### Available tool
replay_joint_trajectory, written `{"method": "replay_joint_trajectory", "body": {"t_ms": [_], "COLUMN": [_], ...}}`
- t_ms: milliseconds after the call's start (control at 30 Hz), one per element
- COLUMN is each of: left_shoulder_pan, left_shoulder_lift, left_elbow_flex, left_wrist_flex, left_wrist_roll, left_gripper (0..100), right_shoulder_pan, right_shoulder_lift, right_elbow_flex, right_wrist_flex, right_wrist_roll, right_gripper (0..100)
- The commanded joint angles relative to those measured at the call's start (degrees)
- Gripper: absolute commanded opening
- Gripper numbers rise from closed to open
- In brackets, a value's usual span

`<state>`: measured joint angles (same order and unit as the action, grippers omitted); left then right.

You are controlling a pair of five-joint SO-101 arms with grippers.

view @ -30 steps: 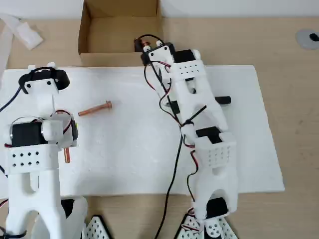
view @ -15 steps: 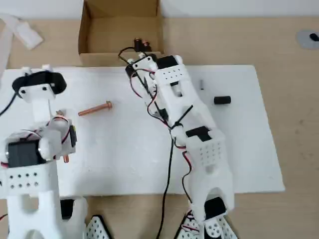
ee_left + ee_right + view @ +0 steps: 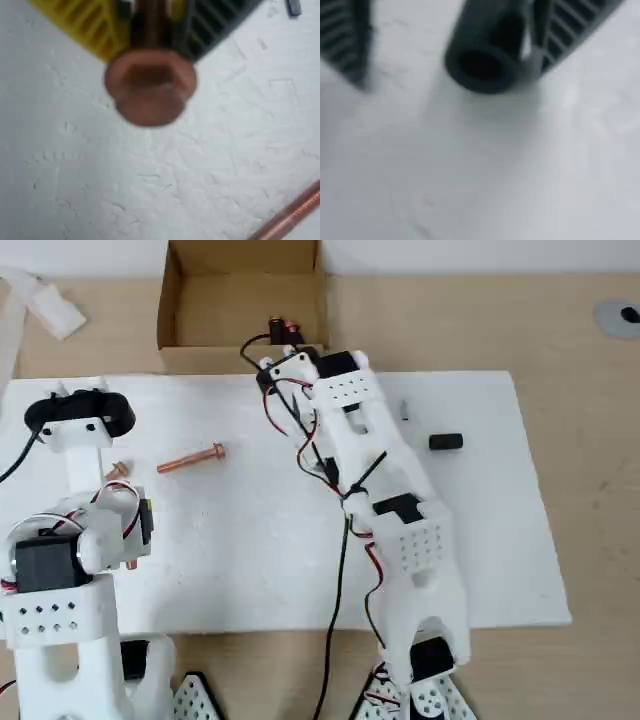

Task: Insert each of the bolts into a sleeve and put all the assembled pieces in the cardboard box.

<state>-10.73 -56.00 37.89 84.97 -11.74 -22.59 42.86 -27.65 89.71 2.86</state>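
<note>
Left wrist view: your left claw is clamped on a copper bolt, hex head toward the camera, over the white foam sheet, with a loose bolt lying nearby. Right wrist view: your right claw stands apart, a black sleeve touching one finger only. High view adds the layout: a spare sleeve on the foam right of the right arm, and the cardboard box on the worktop at the foam's far edge.
</note>
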Motion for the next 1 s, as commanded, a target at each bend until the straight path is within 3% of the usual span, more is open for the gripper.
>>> {"method": "replay_joint_trajectory", "body": {"t_ms": [0, 333, 600, 800, 967], "left_shoulder_pan": [0.44, 0.44, 0.44, 0.53, 0.53], "left_shoulder_lift": [-1.01, -1.01, -2.95, -3.21, -3.21], "left_elbow_flex": [-0.44, -0.70, -0.88, -0.97, -0.88], "left_wrist_flex": [-0.53, 0.00, 0.44, 1.58, 2.02], "left_wrist_roll": [-0.26, -0.26, -0.26, -0.26, -0.26], "left_gripper": [1, 1, 1, 1, 1], "right_shoulder_pan": [-2.95, -2.77, -2.59, -2.59, -2.59], "right_shoulder_lift": [2.42, 2.59, 2.59, 2.42, 2.33], "right_elbow_flex": [0.48, 0.66, 0.22, 0.13, 0.48], "right_wrist_flex": [2.20, 2.81, 5.10, 6.59, 7.56], "right_wrist_roll": [0.88, 0.79, 1.05, 2.55, 2.55], "right_gripper": [10.3, 1.9, 1.9, 20.0, 20.9]}}
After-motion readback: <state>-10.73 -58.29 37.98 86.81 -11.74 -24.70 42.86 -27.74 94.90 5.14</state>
